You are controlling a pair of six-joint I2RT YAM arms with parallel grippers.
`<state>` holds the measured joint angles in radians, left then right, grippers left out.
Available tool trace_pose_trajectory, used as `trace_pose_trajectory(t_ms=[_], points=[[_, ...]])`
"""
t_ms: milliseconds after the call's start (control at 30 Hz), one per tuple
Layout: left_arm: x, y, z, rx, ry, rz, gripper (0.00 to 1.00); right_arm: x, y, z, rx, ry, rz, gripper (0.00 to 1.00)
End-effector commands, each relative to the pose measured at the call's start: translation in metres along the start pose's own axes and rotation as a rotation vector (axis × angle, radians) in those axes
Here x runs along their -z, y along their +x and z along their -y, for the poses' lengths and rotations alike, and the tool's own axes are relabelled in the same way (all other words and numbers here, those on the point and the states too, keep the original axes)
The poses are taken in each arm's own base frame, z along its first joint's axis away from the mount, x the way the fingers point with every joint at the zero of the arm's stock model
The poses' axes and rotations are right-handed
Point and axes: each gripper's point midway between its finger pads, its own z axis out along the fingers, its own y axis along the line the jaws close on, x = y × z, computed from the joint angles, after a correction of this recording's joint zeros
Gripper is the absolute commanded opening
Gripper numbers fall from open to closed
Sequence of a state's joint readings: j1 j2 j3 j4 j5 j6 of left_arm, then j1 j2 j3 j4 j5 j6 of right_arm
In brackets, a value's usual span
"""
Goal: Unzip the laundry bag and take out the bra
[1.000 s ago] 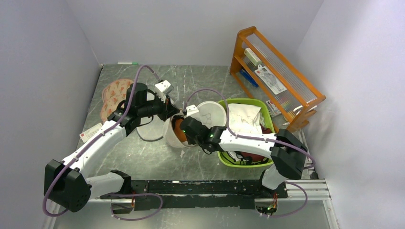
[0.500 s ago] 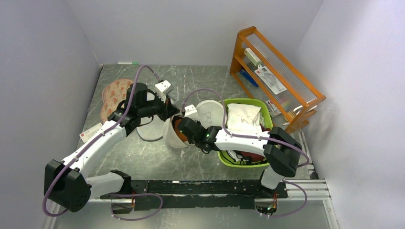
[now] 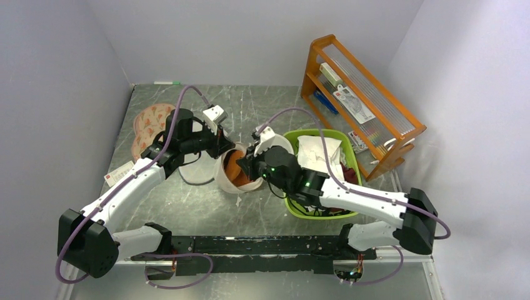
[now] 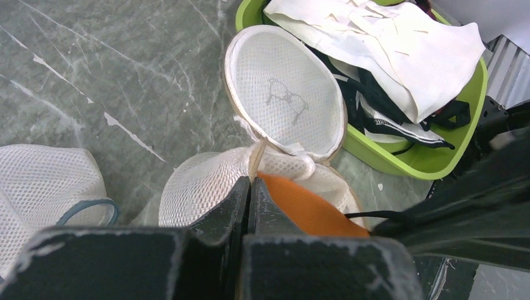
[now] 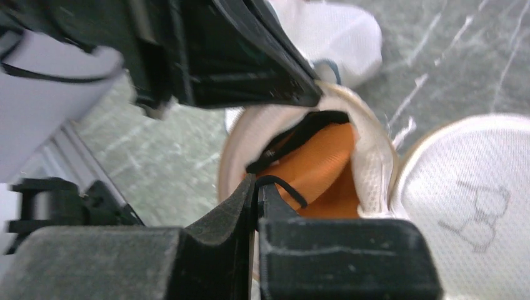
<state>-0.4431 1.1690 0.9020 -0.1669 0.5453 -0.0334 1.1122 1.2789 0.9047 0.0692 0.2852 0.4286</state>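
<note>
The laundry bag lies open at mid-table: its lid [image 4: 284, 94], with the dark spectacles-like mark, is flipped back against the green basket, and its lower half [image 3: 220, 177] holds the bra [image 3: 234, 166]. Only an orange cup [image 4: 300, 203] and thin black straps of the bra show. My left gripper [image 4: 250, 181] is shut on the tan rim of the bag's lower half and holds it up. My right gripper [image 5: 257, 181] is at the bag's mouth, shut on a thin black strap of the bra [image 5: 319, 165]. In the top view the two grippers [image 3: 226, 147] [image 3: 245, 167] are close together over the bag.
A green basket [image 3: 312, 132] of white and dark laundry stands right of the bag. A white mesh bag with a grey ring [image 4: 44, 181] lies left of it. A pink patterned bag [image 3: 150, 122] lies at the far left. An orange rack [image 3: 356, 94] stands at the back right.
My right arm has swung its elbow out to the right and its wrist has shifted back over the bag's lid, the gripper staying at the bag's mouth. The left arm has held still.
</note>
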Motion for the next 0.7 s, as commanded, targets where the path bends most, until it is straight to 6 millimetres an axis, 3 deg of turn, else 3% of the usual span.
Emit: trace_pose_trajectory(t_ms=[0, 167, 433, 600, 667], points=[[0.001, -0.015, 0.003, -0.043, 0.003, 0.044, 0.07, 0.020, -0.053, -0.019, -0.012, -0.087, 0.164, 0.00], [0.001, -0.015, 0.001, -0.044, -0.013, 0.045, 0.07, 0.051, -0.094, -0.011, -0.001, -0.054, 0.266, 0.00], [-0.001, -0.013, -0.001, -0.035, -0.020, 0.033, 0.07, 0.121, -0.162, -0.004, -0.005, -0.058, 0.477, 0.00], [0.000, -0.012, -0.002, -0.034, -0.024, 0.033, 0.07, 0.154, -0.186, 0.009, -0.004, -0.014, 0.562, 0.00], [-0.001, -0.012, -0.003, -0.034, -0.027, 0.030, 0.07, 0.176, -0.206, 0.012, -0.015, -0.006, 0.617, 0.00]])
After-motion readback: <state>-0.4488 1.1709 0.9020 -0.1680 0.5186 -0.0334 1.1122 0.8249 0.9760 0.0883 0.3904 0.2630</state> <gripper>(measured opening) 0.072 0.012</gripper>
